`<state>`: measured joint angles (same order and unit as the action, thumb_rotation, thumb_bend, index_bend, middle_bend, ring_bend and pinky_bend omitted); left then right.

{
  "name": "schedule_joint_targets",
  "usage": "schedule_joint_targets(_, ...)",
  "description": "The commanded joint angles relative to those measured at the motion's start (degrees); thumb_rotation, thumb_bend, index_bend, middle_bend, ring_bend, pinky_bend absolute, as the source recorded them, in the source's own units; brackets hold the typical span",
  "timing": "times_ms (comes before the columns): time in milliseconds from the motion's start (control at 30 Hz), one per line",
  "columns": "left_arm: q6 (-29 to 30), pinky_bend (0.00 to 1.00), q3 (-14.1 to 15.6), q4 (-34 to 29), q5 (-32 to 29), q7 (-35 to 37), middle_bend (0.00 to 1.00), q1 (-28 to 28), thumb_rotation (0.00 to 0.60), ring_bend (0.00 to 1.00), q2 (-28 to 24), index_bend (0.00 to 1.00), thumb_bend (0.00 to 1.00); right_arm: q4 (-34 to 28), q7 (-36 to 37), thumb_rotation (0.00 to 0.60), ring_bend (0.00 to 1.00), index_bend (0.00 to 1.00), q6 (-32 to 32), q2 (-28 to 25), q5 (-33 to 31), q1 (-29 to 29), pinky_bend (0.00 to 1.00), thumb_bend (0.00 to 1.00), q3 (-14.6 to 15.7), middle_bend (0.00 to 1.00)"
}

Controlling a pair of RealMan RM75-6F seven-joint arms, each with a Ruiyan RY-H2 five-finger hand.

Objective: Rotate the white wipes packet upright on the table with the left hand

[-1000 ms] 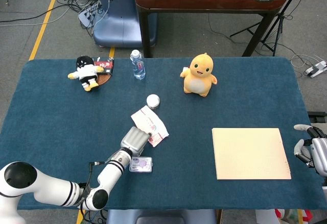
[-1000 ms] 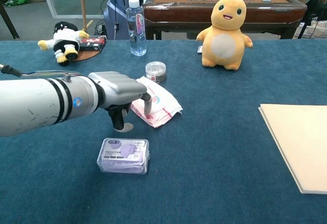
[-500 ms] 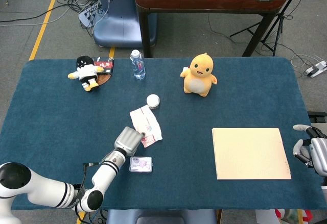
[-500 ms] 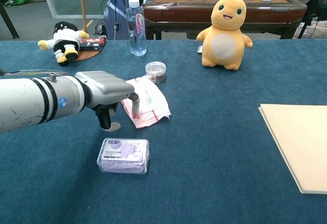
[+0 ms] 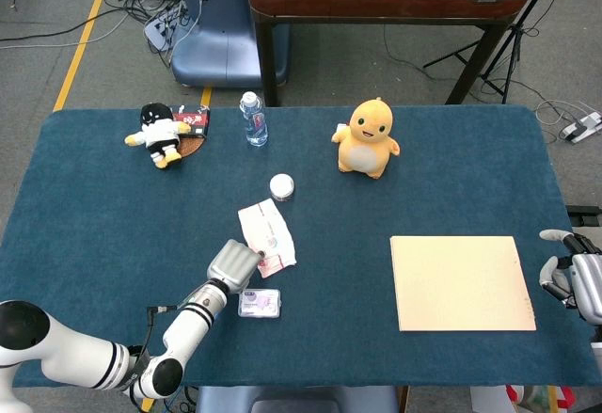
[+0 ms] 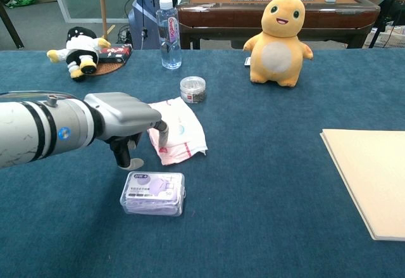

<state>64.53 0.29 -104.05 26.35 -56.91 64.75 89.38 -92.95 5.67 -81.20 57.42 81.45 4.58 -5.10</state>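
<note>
We see the white wipes packet [image 6: 176,130] lying flat on the blue table [image 6: 266,183], just in front of a small round tin [image 6: 193,89]. Our left hand [image 6: 130,123] touches the packet's near-left edge, one finger [image 6: 162,135] pressing down on it, nothing clamped. A clear purple box [image 6: 154,192] lies nearer than the packet. Our right hand [image 5: 574,281] rests far right, fingers loosely curled, holding nothing.
</note>
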Motion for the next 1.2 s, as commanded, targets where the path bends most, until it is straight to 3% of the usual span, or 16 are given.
schedule_joint_targets(33, 0.0, 1.0, 0.4, -0.3, 0.6, -0.3, 1.0, -0.1, 0.6, 1.0, 0.1, 0.29, 0.4, 0.0, 0.1, 0.6, 0.24, 0.29, 0.0, 0.0, 0.0, 0.0, 0.5, 0.21, 0.0, 0.3)
schedule_joint_targets(900, 2.0, 1.0, 1.4, -0.3, 2.3, -1.6, 1.0, -1.8, 0.6, 1.0, -0.9, 0.31, 0.4, -0.1, -0.1, 0.6, 0.24, 0.29, 0.3, 0.0, -0.5, 0.1, 0.5, 0.21, -0.2, 0.3)
schedule_joint_targets(1200, 2.9, 1.0, 0.3, -3.9, 6.6, 0.5, 1.0, -2.9, 0.6, 1.0, -4.2, 0.31, 0.39, -0.1, -0.2, 0.6, 0.24, 0.29, 0.4, 0.0, -0.5, 0.1, 0.5, 0.21, -0.1, 0.3)
